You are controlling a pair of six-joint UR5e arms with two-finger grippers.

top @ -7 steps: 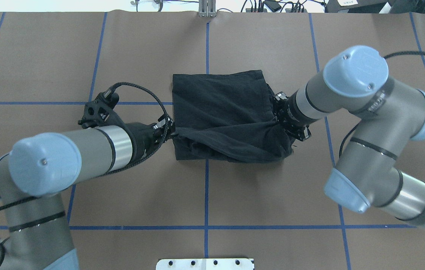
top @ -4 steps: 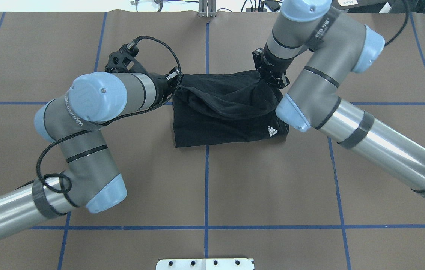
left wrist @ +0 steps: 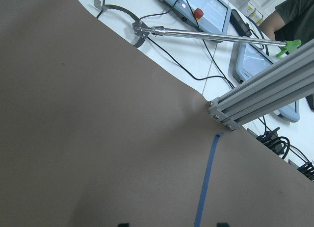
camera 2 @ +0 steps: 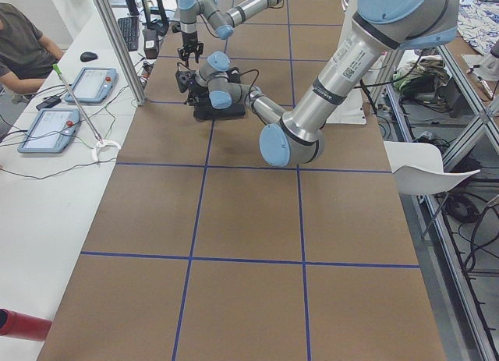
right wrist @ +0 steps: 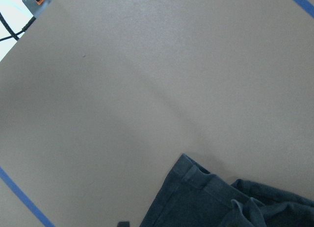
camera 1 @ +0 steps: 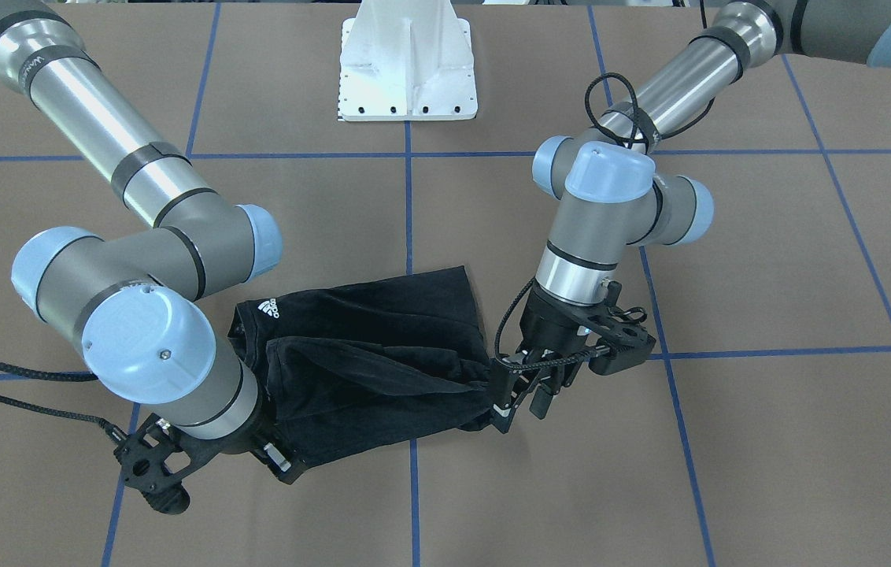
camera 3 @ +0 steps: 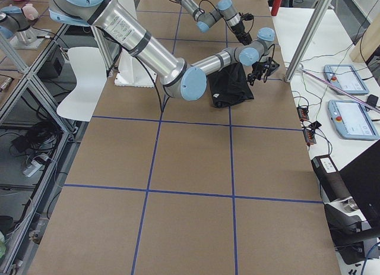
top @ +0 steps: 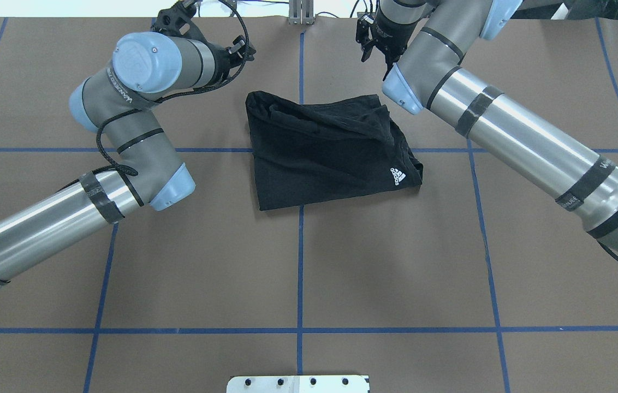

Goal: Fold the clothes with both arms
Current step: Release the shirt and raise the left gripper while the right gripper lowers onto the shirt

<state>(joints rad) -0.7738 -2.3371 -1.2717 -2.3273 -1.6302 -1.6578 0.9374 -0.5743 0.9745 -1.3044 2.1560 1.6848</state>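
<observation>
Our left gripper hangs with its fingers apart and nothing between them. Its wrist view shows only bare table beneath. Our right gripper looks spread too and holds nothing. A corner of cloth lies just beneath and to one side of it.

The black T-shirt rests folded on the table, inward of both grippers and a little back toward our base. Its edge nearest them is rumpled. We judge it light, limp and quick to slump. We would pinch it at the corner closest to each gripper, through all layers.
</observation>
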